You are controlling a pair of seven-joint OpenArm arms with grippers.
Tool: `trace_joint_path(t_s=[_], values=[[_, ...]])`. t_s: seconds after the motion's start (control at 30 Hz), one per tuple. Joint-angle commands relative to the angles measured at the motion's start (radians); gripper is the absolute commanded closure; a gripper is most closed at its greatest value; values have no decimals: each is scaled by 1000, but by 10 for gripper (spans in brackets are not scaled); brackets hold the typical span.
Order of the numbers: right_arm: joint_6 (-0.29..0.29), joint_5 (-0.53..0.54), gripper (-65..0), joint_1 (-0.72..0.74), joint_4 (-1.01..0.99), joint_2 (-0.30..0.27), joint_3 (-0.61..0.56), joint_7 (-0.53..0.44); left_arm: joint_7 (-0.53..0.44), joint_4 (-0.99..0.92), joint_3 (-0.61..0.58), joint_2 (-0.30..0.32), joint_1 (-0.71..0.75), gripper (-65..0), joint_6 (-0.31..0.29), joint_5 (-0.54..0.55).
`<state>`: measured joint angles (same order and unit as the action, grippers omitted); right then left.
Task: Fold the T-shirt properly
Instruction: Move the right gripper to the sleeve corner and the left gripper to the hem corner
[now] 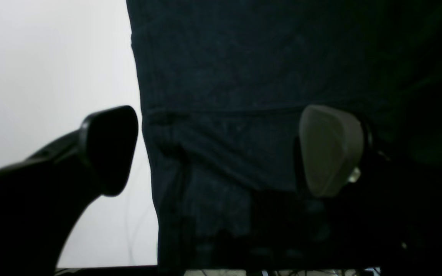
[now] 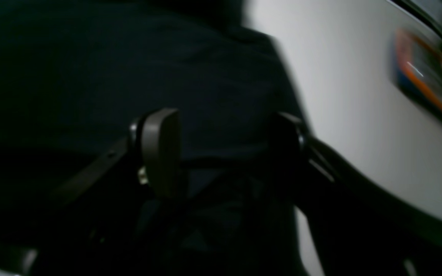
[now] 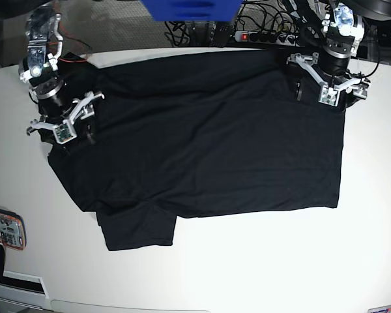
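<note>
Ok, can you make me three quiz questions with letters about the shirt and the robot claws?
1. Where is the T-shirt?
A. spread on the white table
B. hanging up
C. in a box

2. What colour is it?
A. red
B. black
C. yellow

3. How is the left claw?
A. shut tight
B. open
C. missing

Answers:
1. A, it lies flat across the tabletop.
2. B, the cloth is plain black.
3. B, its two fingers stand wide apart, one over the shirt's edge, one over bare table.
</note>
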<state>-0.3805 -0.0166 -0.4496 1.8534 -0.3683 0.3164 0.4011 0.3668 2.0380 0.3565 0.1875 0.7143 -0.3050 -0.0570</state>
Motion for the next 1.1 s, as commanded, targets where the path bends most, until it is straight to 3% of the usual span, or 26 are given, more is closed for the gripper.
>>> trace_joint_path(t_s=[0.0,0.17,0.3,0.47,0.53,0.67,0.77,0.9,1.07], values=[[2,10,-347,7,15,-38,-16,-21,-28,17,-17,2,-5,-650,-4,10],[-7,10,-347,7,13,-120,-121,-20,-19,16,-96,-3,-60,-650,-4,9],[-7,10,-347,74,13,-120,-167,-15,105,16,-104,-36,-166,-650,-4,6],[-7,10,-347,111,18,-116,-184,54,246,16,-110,-33,-321,-650,-4,6],[-7,10,-347,110,19,-99,-184,58,280,16,-110,-32,-376,-602,-9,6],[-7,10,-347,114,19,-33,-178,60,384,-18,-109,-18,-529,-450,-78,4],[-7,10,-347,114,19,22,-178,61,406,-116,-103,-15,-638,-388,-81,-4],[-7,8,-347,108,24,93,-181,61,406,-348,-109,45,-789,-358,-86,9],[-7,8,-347,105,68,110,-185,61,404,-649,-109,102,-970,-358,-87,42]])
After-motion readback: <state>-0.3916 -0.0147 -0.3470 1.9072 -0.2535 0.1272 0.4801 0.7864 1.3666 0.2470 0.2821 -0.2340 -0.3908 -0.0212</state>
